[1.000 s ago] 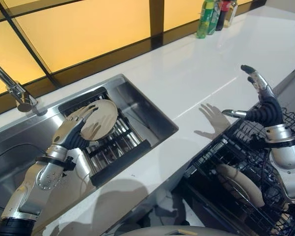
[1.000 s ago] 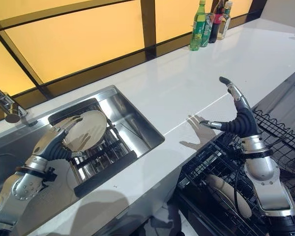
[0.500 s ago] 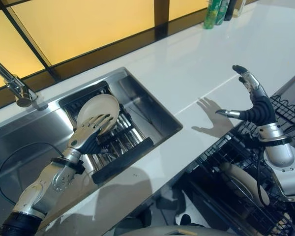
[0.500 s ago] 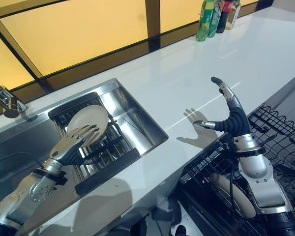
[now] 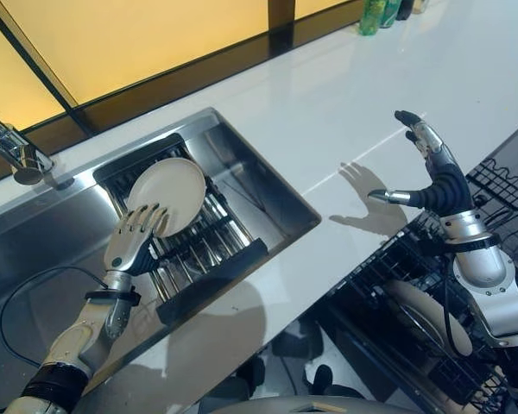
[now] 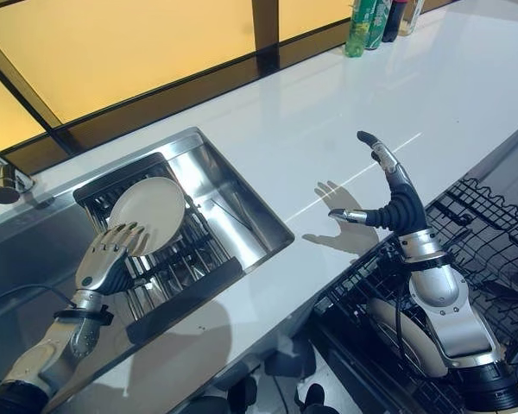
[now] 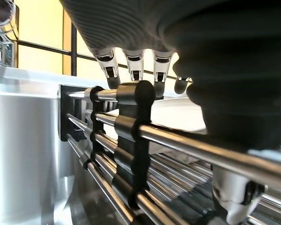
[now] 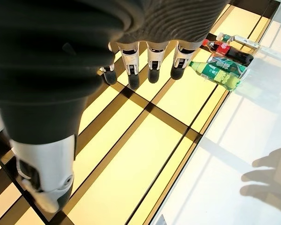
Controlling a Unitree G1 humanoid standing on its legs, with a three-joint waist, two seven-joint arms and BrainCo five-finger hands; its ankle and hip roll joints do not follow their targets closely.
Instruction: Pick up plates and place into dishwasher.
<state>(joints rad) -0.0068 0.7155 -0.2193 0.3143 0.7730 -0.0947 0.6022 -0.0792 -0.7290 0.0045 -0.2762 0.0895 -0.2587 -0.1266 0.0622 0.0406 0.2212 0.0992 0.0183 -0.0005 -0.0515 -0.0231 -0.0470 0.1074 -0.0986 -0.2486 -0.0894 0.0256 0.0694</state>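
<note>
Two silver-grey metal arms with rounded, jointed segments and small dark screw holes. Left hand [image 5: 131, 244] and right hand [image 5: 434, 172] built alike: slim silver fingers [image 8: 130, 60] ending in dark tips, a separate thumb, the palm and thumb base wrapped in a dark ribbed cover. Polished cylindrical forearm shells, with a black band at each lower end.

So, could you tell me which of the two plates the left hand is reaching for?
The round plate leaning on the sink rack; the left hand sits beside it. The other plate lies in the dishwasher basket.
</note>
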